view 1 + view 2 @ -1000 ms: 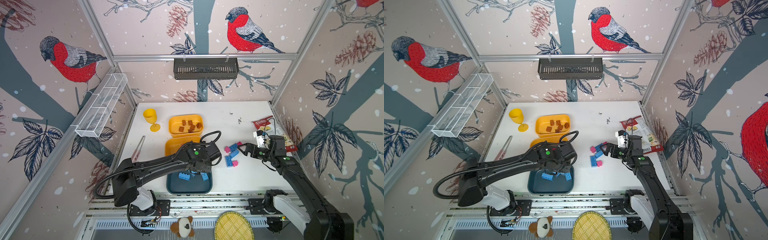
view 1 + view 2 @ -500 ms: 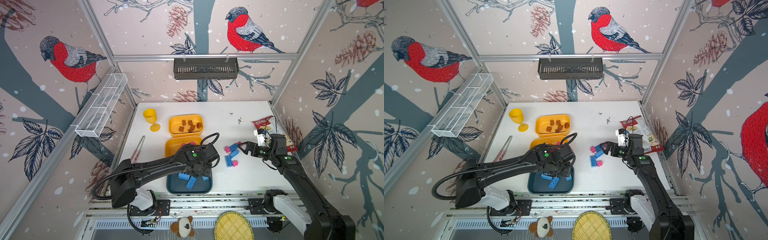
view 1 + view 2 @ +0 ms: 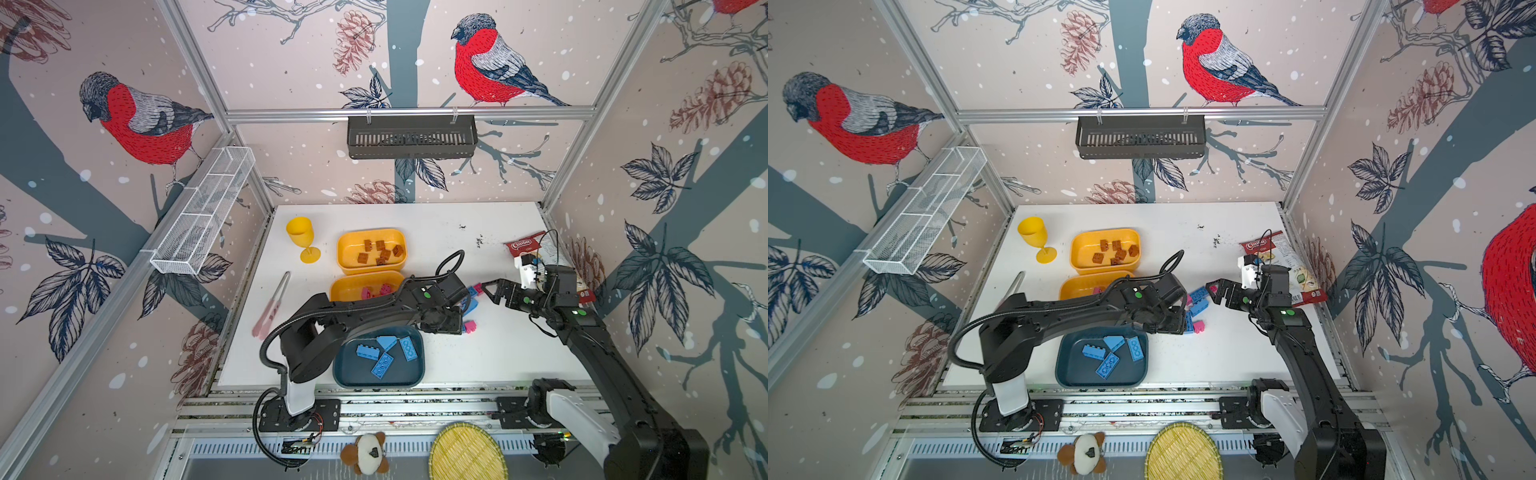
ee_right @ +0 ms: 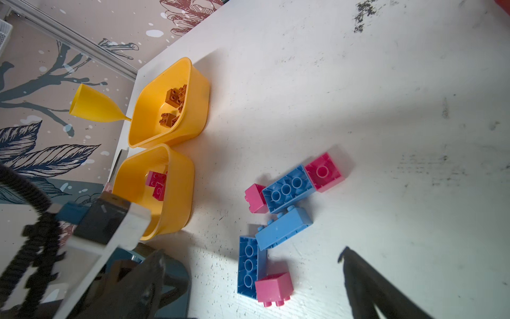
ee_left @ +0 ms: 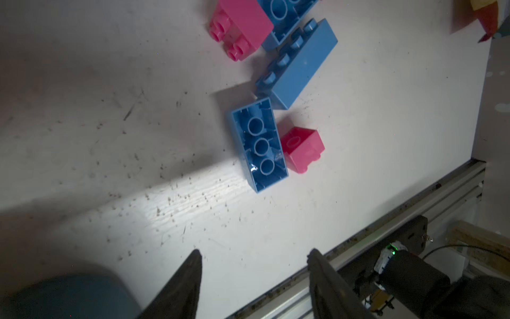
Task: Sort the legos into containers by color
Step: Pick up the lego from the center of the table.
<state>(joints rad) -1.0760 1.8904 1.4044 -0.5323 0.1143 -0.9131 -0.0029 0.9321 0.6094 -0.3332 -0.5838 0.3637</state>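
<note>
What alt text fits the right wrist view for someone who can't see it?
Three blue legos and three pink legos lie clustered on the table, ahead of the open right gripper. Beyond, one yellow tray holds more pink ones, a second yellow tray holds brown legos, beside a yellow goblet.

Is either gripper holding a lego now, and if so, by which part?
Nothing is held. The left gripper is partly open, and the right gripper is open, both near the loose legos, which lie on the table.

The snack packet [image 3: 524,245] bears a red label reading roughly "Chuba".
</note>
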